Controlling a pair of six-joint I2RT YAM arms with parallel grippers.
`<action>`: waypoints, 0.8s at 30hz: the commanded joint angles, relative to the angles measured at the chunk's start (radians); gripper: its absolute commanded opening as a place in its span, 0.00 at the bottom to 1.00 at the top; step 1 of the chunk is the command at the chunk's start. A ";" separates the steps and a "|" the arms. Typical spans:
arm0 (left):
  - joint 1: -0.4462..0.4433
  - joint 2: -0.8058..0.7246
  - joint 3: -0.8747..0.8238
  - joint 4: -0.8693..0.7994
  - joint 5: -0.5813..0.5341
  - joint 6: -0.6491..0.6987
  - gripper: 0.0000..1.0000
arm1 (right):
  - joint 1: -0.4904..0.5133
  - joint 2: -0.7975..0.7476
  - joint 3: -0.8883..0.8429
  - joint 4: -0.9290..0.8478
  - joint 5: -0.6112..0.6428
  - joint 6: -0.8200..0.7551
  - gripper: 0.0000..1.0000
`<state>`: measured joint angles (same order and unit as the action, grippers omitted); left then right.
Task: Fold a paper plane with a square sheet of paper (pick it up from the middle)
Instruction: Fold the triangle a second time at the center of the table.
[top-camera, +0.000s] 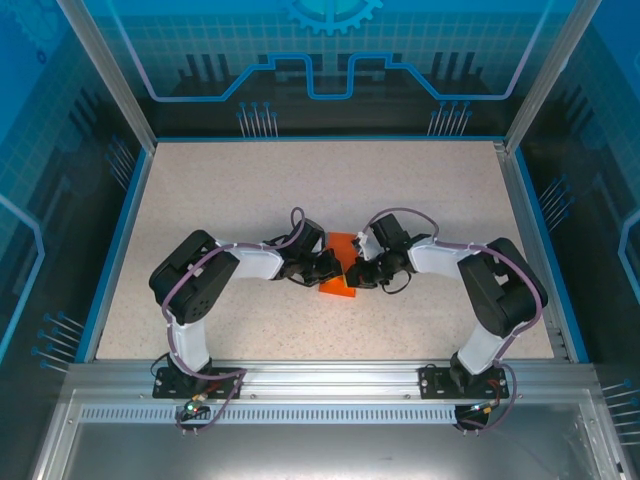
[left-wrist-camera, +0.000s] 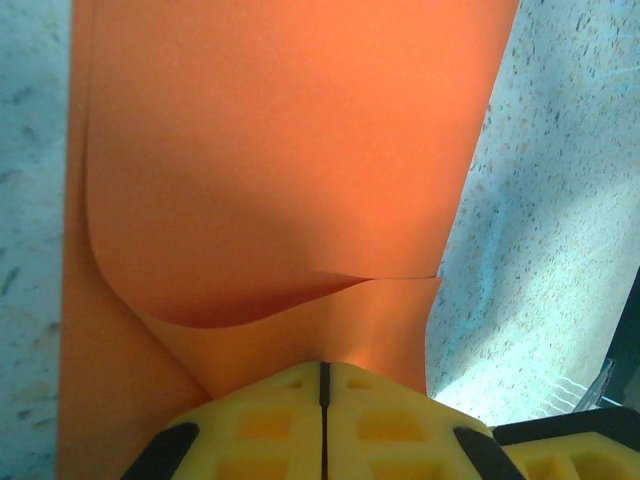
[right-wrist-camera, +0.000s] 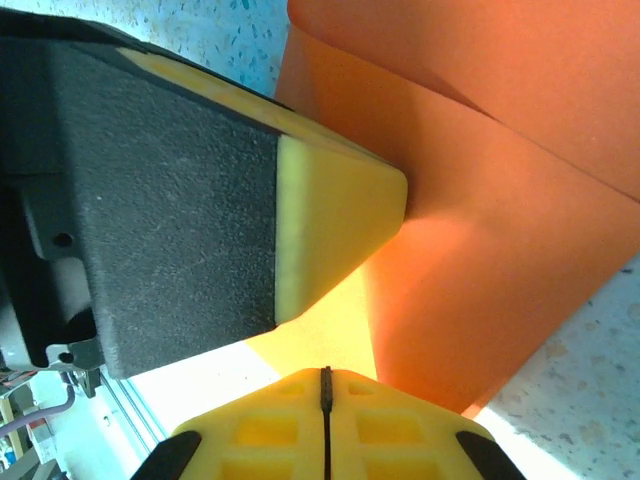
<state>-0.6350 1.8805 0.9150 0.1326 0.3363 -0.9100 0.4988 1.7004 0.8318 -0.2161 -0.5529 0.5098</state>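
The square sheet of paper (top-camera: 339, 287), bright orange and folded over on itself, lies on the table between my two grippers. In the left wrist view the paper (left-wrist-camera: 280, 150) shows a bowed upper layer above a crease. It runs straight into my left gripper (left-wrist-camera: 322, 366), whose jaws are shut on its near edge. My left gripper (top-camera: 329, 268) and right gripper (top-camera: 358, 272) face each other almost tip to tip. In the right wrist view my right gripper (right-wrist-camera: 325, 372) is shut, with the paper (right-wrist-camera: 500, 250) reaching its tips. The left gripper's yellow finger (right-wrist-camera: 335, 220) presses on the sheet just ahead.
A speckled beige tabletop (top-camera: 250, 190) stretches around the paper, with open room behind and to both sides. Blue rails (top-camera: 118, 240) and a metal frame border it. Both arms bend inward across the near half of the table.
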 joint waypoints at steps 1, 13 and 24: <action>-0.007 0.025 -0.011 -0.062 -0.022 0.027 0.07 | 0.013 0.021 -0.009 0.029 -0.007 0.043 0.07; -0.007 0.026 -0.011 -0.061 -0.019 0.028 0.07 | 0.011 0.072 0.003 -0.003 0.037 0.049 0.07; -0.007 0.031 -0.014 -0.062 -0.024 0.029 0.07 | -0.004 0.060 -0.026 -0.050 0.056 0.017 0.07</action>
<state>-0.6350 1.8805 0.9150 0.1329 0.3363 -0.9073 0.4973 1.7622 0.8303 -0.2024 -0.5198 0.5488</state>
